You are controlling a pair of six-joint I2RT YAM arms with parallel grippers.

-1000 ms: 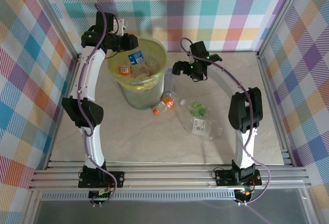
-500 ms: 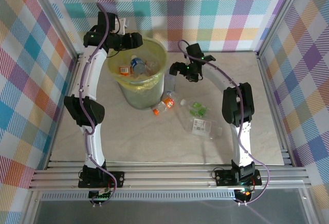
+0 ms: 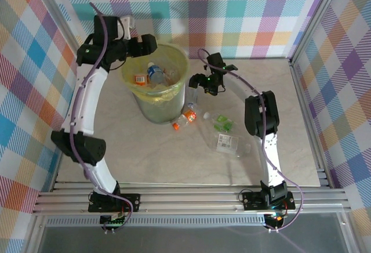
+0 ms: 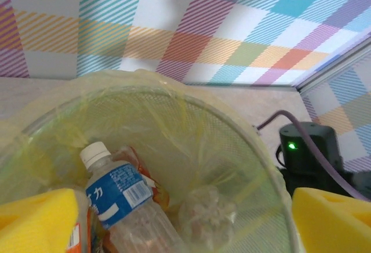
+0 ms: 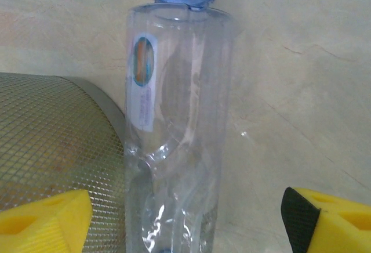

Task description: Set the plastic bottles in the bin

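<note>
Nearest the arm bases, three loose bottles lie on the table [image 3: 145,154]: a white-labelled bottle [image 3: 229,143], a green-labelled bottle [image 3: 223,124] and an orange-labelled bottle [image 3: 184,118], the last just beside the foot of the bin [image 3: 130,82]. All three sit on the right arm's side.

Further out, the right gripper [image 3: 200,83] hangs over a clear bottle [image 5: 174,119] that rests against the bin's mesh wall. In the right wrist view its yellow pads [image 5: 43,225] are spread wide, one on either side of the bottle's body, and neither seems to touch it. The bottle's long axis runs straight away from the palm, blue cap at the far end, so the jaws would likely close across its width (whether it lies flat or leans on the bin is hard to tell). The mesh wall crowds the pad on that side, which looks like the tight spot.

Farthest, the left gripper [image 3: 149,44] hovers at the bin's far rim, jaws parted and empty, above a blue-labelled bottle [image 4: 116,198] already inside.
</note>
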